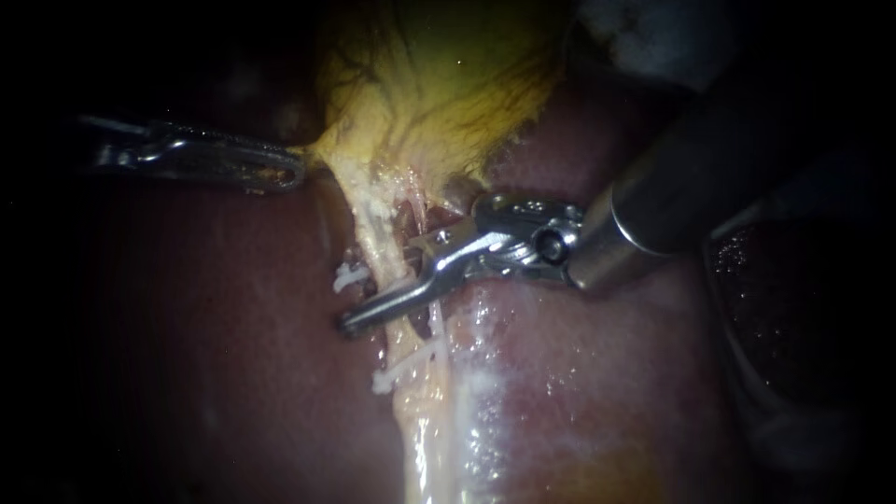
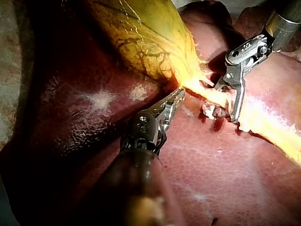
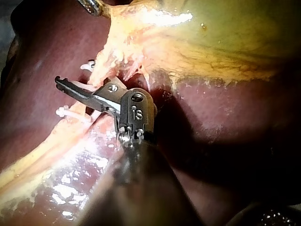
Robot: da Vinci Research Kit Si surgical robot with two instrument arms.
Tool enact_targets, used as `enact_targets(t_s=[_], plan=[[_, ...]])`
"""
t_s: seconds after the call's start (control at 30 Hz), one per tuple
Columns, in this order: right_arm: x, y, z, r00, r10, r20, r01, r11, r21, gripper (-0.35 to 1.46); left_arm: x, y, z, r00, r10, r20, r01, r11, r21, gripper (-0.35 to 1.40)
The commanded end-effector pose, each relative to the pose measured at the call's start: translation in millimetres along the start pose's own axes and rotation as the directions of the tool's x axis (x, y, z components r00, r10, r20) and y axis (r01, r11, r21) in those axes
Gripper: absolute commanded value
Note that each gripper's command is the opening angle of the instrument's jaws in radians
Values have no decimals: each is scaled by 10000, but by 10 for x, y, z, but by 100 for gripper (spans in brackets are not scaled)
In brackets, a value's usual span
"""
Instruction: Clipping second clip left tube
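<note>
**A:** Where's the tube (image 1: 378,245)?

**B:** It runs from the gallbladder (image 1: 439,84) neck down across the liver (image 1: 215,355). Only the lower clip (image 1: 392,378) sits on it.

**A:** End effectors?

**B:** On my right instrument (image 1: 359,317) it's well open, astride the tube above that clip, carrying another. On my left instrument (image 1: 285,173) it's clamped on the gallbladder's neck edge.

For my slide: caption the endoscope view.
Left instrument holds the gallbladder; right instrument's open jaws, loaded with a clip, straddle a tube above one placed clip.

dark edges, lit centre, glare on wet liver (image 1: 523,373)
</note>
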Motion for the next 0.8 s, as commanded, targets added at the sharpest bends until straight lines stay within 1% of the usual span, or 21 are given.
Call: enact_targets(t_s=[0.03, 0.07, 0.13, 0.27, 0.37, 0.57, 0.67, 0.8], plan=[[-4, -2, -1, 9997, 226, -45, -225, 9993, 307, 60, 0, 0, 0, 10000, -2, 0, 2, 10000, 3, -35], [-6, -3, -2, 9996, 267, -99, -261, 9983, 514, 60, 0, 0, -1, 10000, -2, 0, 2, 10000, 4, -35], [-11, -8, -3, 9992, 397, -60, -390, 9951, 903, 59, 0, 0, -1, 10000, -2, -1, 2, 10000, 5, -35], [-18, -19, -4, 9987, 506, 114, -517, 9889, 1395, 58, 0, 0, -1, 10000, -2, -1, 2, 10000, 8, -35], [-21, -28, -2, 9963, 843, 159, -858, 9801, 1788, 56, 0, 0, -1, 10000, -2, -2, 2, 10000, 8, -35], [-26, -41, 6, 9946, 929, 461, -1008, 9707, 2183, 54, 0, 0, -2, 10000, -2, -2, 2, 10000, 8, -35], [-29, -44, 11, 9938, 937, 593, -1051, 9667, 2333, 54, 0, 0, -2, 10000, -2, -2, 2, 10000, 9, -35], [-32, -45, 16, 9924, 1000, 714, -1144, 9642, 2392, 53, 0, 0, -2, 10000, -2, -2, 2, 10000, 9, -35]])
